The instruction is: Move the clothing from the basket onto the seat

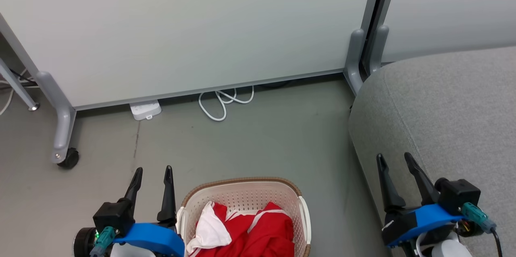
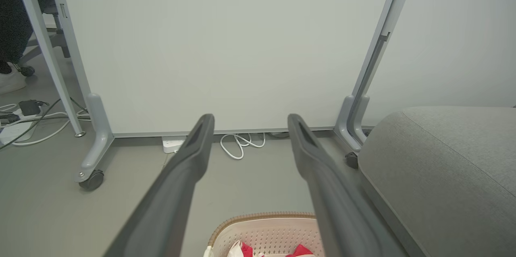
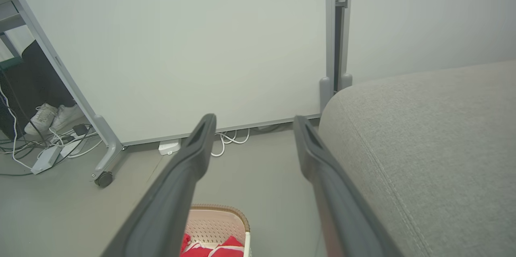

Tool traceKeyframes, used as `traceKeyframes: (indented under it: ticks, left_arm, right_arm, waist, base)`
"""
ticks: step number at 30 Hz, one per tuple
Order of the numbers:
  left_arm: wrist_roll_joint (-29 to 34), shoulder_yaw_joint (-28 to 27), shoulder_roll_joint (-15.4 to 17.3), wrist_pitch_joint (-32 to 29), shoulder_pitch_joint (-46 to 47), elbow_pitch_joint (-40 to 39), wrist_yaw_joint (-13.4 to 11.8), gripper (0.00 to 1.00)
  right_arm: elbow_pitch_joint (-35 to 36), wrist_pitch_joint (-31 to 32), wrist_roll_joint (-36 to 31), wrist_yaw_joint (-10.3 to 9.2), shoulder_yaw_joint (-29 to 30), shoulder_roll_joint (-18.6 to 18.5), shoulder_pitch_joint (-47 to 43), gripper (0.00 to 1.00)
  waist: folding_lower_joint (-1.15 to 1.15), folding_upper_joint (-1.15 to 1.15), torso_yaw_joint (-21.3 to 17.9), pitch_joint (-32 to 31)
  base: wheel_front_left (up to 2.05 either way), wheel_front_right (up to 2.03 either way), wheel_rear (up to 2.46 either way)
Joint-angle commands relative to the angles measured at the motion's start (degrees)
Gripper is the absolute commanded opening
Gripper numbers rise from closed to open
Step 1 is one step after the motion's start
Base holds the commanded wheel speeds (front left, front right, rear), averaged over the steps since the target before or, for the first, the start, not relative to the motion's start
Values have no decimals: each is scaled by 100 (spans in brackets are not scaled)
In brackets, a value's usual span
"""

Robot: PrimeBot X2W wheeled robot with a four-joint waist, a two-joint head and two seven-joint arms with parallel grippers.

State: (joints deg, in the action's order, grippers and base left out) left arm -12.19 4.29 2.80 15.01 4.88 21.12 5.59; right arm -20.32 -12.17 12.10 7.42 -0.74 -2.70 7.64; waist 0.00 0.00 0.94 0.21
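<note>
The soft red fabric clothing (image 1: 262, 235), white-striped and with a white panel, lies bunched inside the small cream-white perforated plastic basket (image 1: 242, 181) with a brown woven-look rim. All of the fabric in sight stays within the basket's walls. The basket stands on the smooth grey floor (image 1: 262, 140) at the bottom middle of the head view.

Just to its left hovers the left gripper (image 1: 154, 169). Its two long dark fingers are spread wide with nothing between them, the nearer one close by the basket's side handle.

To the basket's right, across a strip of floor, is the large light-grey upholstered seat (image 1: 451, 108) with a rounded edge and a seam line. The right gripper (image 1: 393, 156) is seen against the seat's near corner, well apart from the basket. Its fingers are also wide apart and empty.

Behind everything stands a pale white partition panel (image 1: 181, 27) on grey metal legs, one of them ending in a black castor (image 1: 69, 159). At the panel's foot lie a looped white cable (image 1: 221, 106) and a white power strip (image 1: 145, 110). In the right wrist view, a pair of white shoes (image 3: 50, 117) sits beyond the panel among tangled leads
</note>
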Motion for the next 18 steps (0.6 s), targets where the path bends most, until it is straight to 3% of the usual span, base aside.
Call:
traceKeyframes:
  ticks: [1,7,18]
  left_arm:
    - [-31,9,14,23,90,48,-4,100]
    - [77,159,139,9,371,314,45,100]
    - [211,290,709,-297,1480,905,112,100]
  right_arm:
    - [52,-7,12,12,-46,-34,118,100]
    - [246,6,12,8,-296,-33,467,100]
    - [709,-163,241,8,-988,-25,1686,100]
  waist:
    - [0,0,-55,115]
    - [0,0,-370,771]
    - [0,0,-1359,2807]
  base:
    - [0,0,0]
    - [0,0,0]
    - [0,0,0]
